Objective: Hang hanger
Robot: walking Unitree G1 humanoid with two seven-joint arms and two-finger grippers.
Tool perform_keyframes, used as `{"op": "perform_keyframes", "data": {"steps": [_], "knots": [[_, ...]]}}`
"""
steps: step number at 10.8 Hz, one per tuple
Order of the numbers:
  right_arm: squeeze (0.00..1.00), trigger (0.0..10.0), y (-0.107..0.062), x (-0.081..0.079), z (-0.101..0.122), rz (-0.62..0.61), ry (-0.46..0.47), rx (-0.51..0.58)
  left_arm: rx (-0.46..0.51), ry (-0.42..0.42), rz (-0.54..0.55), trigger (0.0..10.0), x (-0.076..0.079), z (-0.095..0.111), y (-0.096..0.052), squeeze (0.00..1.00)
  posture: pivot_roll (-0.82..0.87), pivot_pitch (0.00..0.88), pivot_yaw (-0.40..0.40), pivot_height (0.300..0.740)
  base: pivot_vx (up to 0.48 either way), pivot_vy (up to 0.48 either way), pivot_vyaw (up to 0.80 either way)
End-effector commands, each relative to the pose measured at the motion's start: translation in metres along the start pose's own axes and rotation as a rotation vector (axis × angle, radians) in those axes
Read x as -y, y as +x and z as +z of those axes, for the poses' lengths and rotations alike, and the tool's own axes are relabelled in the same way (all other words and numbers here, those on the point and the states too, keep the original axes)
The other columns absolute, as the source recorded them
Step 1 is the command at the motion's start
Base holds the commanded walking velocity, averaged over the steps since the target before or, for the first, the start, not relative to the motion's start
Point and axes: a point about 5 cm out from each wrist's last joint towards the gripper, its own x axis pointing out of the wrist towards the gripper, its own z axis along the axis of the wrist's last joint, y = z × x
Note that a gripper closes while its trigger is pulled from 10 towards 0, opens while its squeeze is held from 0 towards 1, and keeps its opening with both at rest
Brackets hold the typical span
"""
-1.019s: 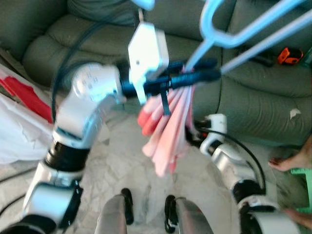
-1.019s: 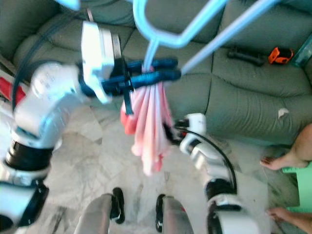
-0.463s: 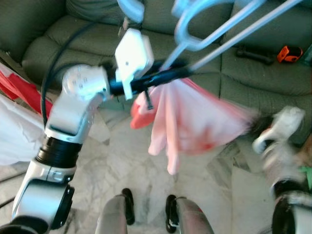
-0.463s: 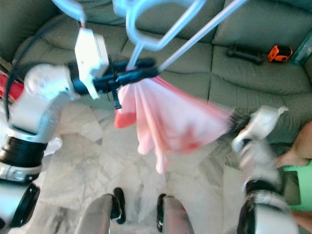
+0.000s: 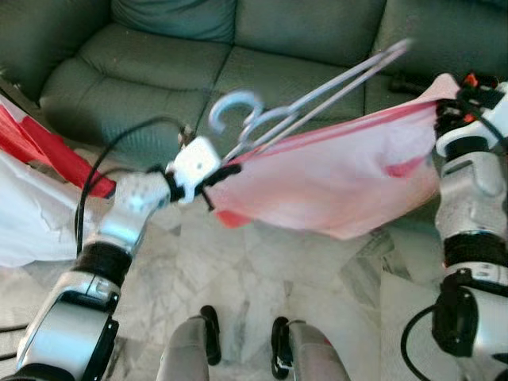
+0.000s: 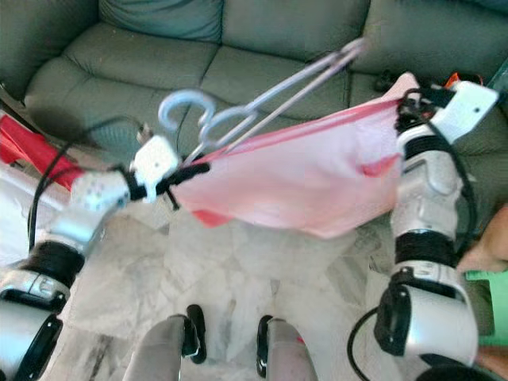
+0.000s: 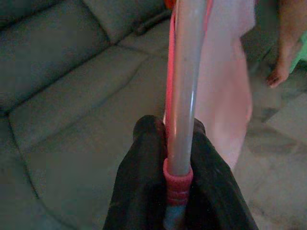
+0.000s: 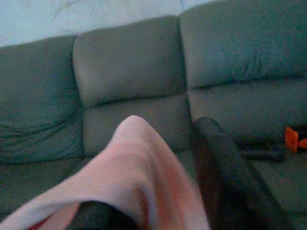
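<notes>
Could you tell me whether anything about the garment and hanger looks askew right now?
Yes. The pink garment is stretched sideways between the left pincer and the right pincer rather than hanging down, and the pale blue hanger juts up at a slant over the grey sofa.

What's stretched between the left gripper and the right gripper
The pink cloth spans the gap, pulled taut from the left gripper, which also clamps the hanger, across to the right gripper. Both eye views show it.
</notes>
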Motion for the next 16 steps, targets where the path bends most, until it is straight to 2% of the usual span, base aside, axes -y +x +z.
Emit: {"op": "perform_keyframes", "data": {"steps": [1, 2, 4, 5, 7, 8, 10, 11, 12, 13, 15, 16], "knots": [[0.0, 0.0, -0.001, 0.005, 0.012, -0.018, -0.021, 0.062, -0.03, 0.0, 0.009, 0.0, 0.005, -0.013, -0.005, 0.0, -0.05, 0.237, -0.034, 0.74, 0.0, 0.0, 0.0], [0.0, 0.0, -0.003, 0.006, 0.01, -0.032, -0.012, 0.055, -0.02, -0.036, 0.029, 0.0, 0.009, -0.019, -0.006, 0.0, -0.05, 0.238, -0.036, 0.74, 0.0, 0.0, 0.0], [0.0, 0.0, -0.002, 0.008, 0.014, -0.046, -0.013, 0.071, -0.031, 0.028, -0.038, 0.0, 0.024, -0.029, -0.007, 0.0, -0.06, 0.24, -0.038, 0.74, 0.0, 0.0, 0.0], [0.0, 0.0, -0.001, 0.007, 0.015, -0.046, -0.009, 0.077, -0.016, 0.033, -0.051, 0.0, 0.029, -0.032, -0.008, 0.0, -0.06, 0.24, -0.039, 0.74, 0.0, 0.0, 0.0], [0.0, 0.0, 0.001, 0.008, 0.015, -0.084, 0.06, 0.076, 0.026, 0.175, 0.031, 0.0, 0.028, -0.03, -0.012, 0.0, -0.07, 0.24, -0.041, 0.74, 0.0, 0.0, 0.0], [0.0, 0.0, 0.004, 0.009, 0.016, -0.103, 0.097, 0.076, 0.018, 0.263, 0.016, 0.0, 0.033, -0.031, -0.013, 0.0, -0.06, 0.242, -0.041, 0.74, 0.0, 0.0, 0.0], [0.0, 0.0, 0.006, -0.001, 0.013, -0.072, 0.103, 0.073, -0.032, 0.37, -0.068, 0.0, 0.048, -0.04, -0.011, 0.0, -0.06, 0.238, -0.043, 0.74, 0.0, 0.0, 0.0], [0.0, 0.0, 0.006, -0.004, 0.011, -0.067, 0.107, 0.068, -0.075, 0.394, -0.078, 0.0, 0.052, -0.046, -0.009, 0.0, -0.06, 0.238, -0.043, 0.74, 0.0, 0.0, 0.0], [0.0, 0.0, 0.006, -0.007, 0.01, -0.056, 0.111, 0.063, -0.166, 0.453, -0.1, 0.0, 0.054, -0.054, -0.006, 0.0, -0.06, 0.239, -0.042, 0.74, 0.0, 0.0, 0.0], [0.0, 0.0, 0.005, -0.016, 0.004, -0.019, 0.121, 0.044, -0.262, 0.355, -0.015, 0.0, 0.049, -0.061, -0.002, 0.0, -0.06, 0.239, -0.042, 0.74, 0.0, 0.0, 0.0], [0.0, 0.0, 0.0, -0.028, -0.005, 0.043, 0.093, 0.019, -0.248, 0.235, 0.182, 0.0, 0.029, -0.054, 0.003, 0.0, -0.06, 0.238, -0.039, 0.74, 0.0, 0.0, 0.0], [0.0, 0.0, -0.002, -0.029, -0.007, 0.049, 0.087, 0.016, -0.231, 0.224, 0.205, 0.0, 0.026, -0.051, 0.004, 0.0, -0.06, 0.239, -0.038, 0.74, 0.0, 0.0, 0.0]]}}
